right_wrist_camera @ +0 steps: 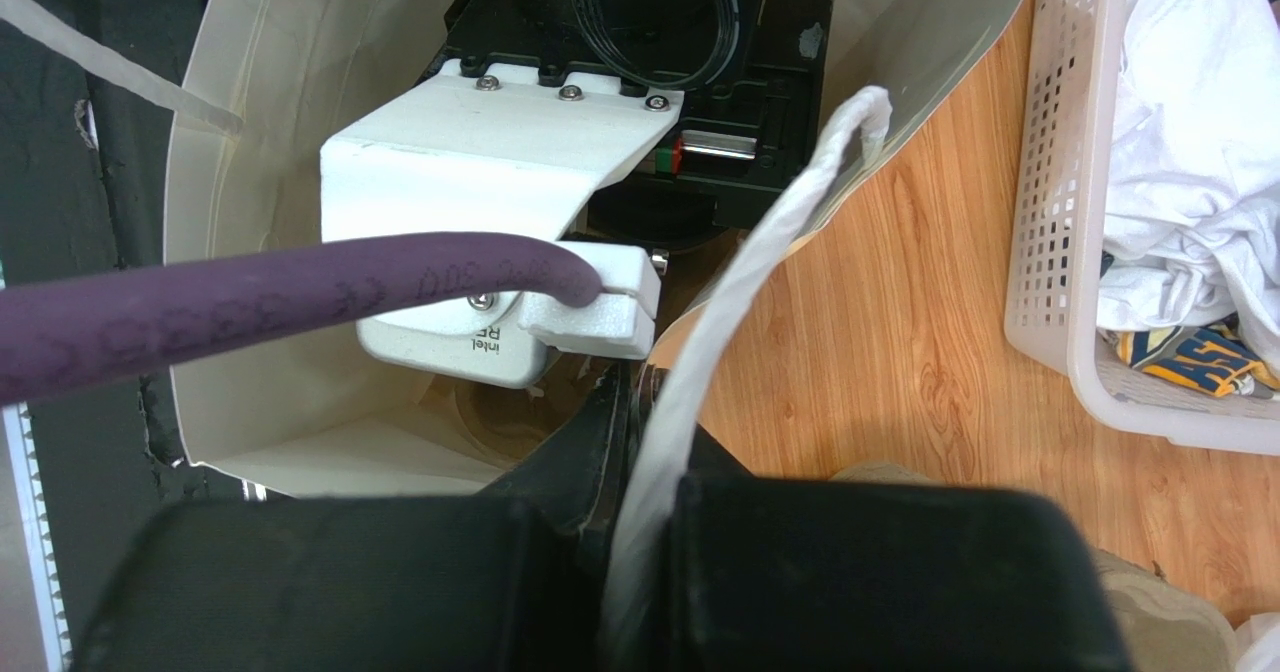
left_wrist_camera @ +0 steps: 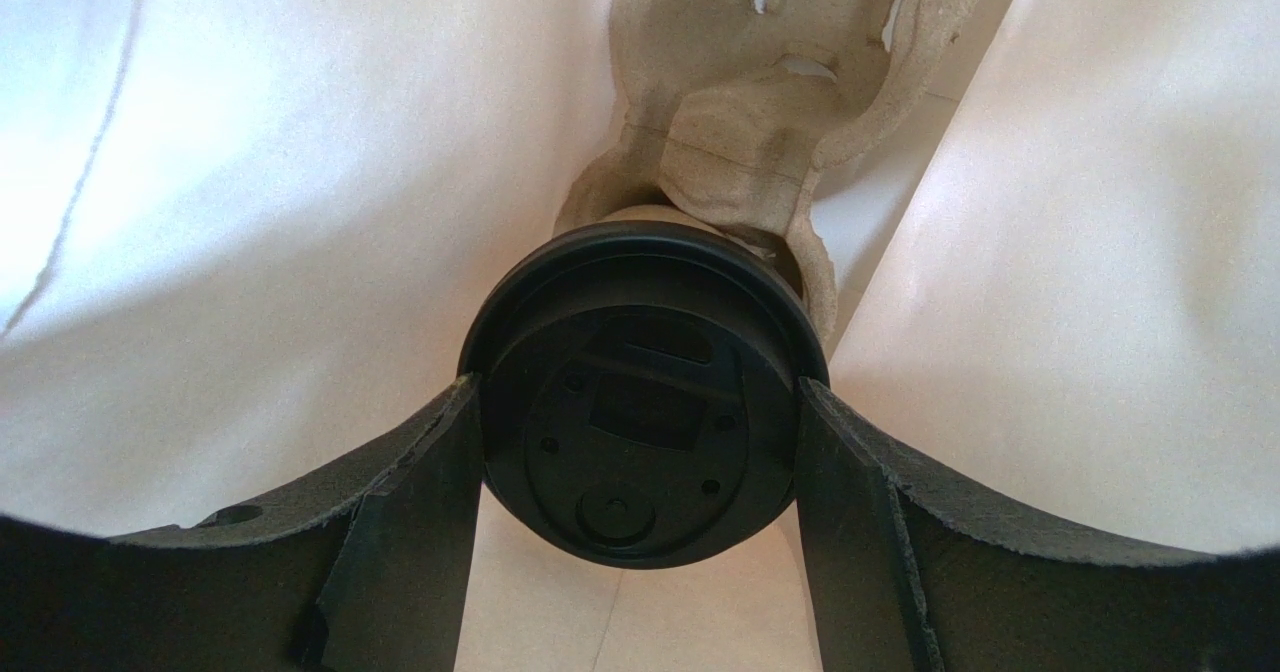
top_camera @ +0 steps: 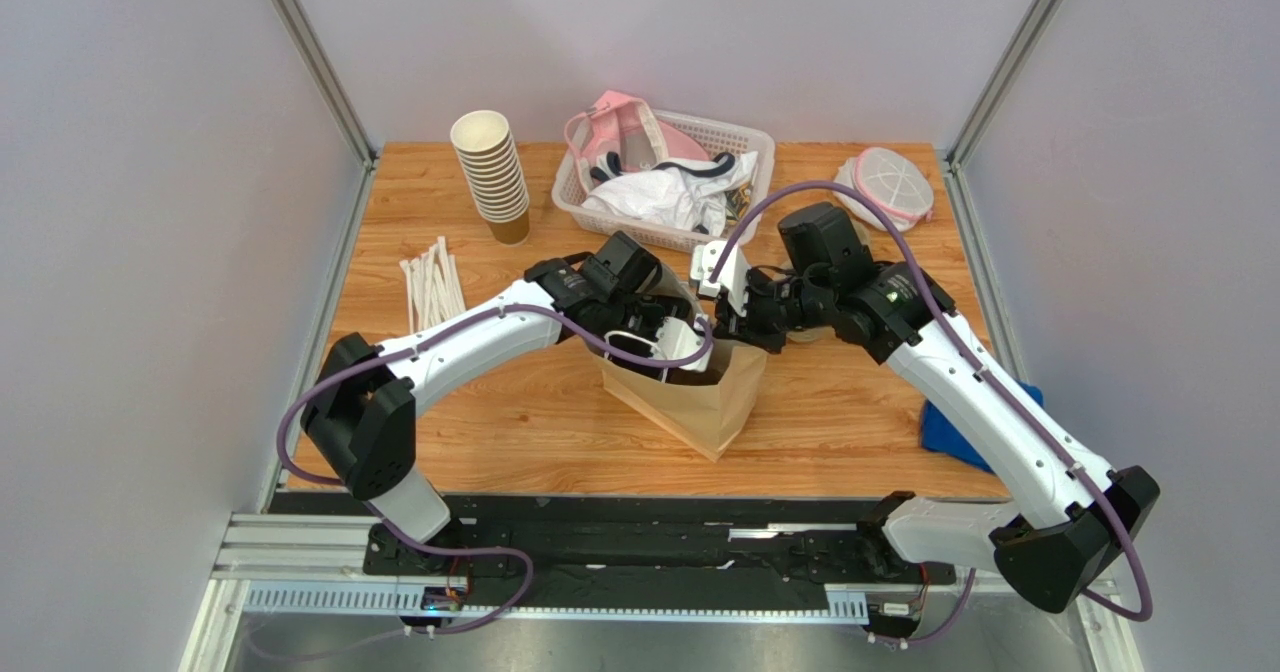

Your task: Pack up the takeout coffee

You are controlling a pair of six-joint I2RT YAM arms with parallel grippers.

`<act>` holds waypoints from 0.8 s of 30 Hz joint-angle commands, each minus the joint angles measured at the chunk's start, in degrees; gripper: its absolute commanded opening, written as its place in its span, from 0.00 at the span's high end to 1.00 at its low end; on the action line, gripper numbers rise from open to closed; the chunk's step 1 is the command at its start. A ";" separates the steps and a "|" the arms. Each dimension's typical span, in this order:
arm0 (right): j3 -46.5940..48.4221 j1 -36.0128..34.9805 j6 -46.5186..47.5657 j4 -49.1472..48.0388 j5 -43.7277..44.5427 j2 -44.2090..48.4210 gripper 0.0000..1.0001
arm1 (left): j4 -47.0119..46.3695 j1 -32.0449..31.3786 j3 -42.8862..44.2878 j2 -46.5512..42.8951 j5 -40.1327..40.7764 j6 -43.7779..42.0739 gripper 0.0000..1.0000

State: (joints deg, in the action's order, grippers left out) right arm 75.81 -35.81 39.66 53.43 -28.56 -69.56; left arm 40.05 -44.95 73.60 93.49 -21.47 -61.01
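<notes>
Takeout coffee point(left_wrist_camera: 639, 417) held down inside the paper bag point(top_camera: 706, 402) on the desk point(top_camera: 857, 410)
The lidded cup is clamped at its black lid by the left jaws, and the bag's white handle point(right_wrist_camera: 751, 297) is pinched by the right jaws.

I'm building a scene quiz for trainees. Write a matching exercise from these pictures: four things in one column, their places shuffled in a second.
Things
1. takeout coffee
2. stack of lidless cups
3. white basket
4. blue cloth

Places
A. back middle of the table
B. at the table's right edge
C. inside the paper bag, between the left pincer's fingers
D. back left of the table

Pairs: 1-C, 2-D, 3-A, 4-B
</notes>
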 commanded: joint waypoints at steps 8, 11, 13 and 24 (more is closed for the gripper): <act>0.39 -0.31 2.61 0.98 -4.84 1.18 1.00 | 3.81 -0.66 0.93 -0.85 3.37 6.96 0.56; -0.14 -0.31 3.05 0.28 -4.84 1.80 1.00 | 3.37 -2.07 0.75 -2.96 3.90 7.75 0.44; -0.31 -0.40 3.32 0.36 -4.49 1.97 1.00 | 2.66 -3.21 0.14 -4.71 4.33 8.19 0.34; -0.40 -1.45 4.11 -0.87 -1.51 3.11 1.00 | 0.91 -6.11 0.31 -8.85 6.09 11.09 0.15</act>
State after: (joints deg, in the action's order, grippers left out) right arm 75.70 -35.86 42.24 53.56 -29.47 -67.96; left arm 42.65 -50.35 73.49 88.09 -15.16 -51.83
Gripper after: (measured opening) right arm 0.018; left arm 0.829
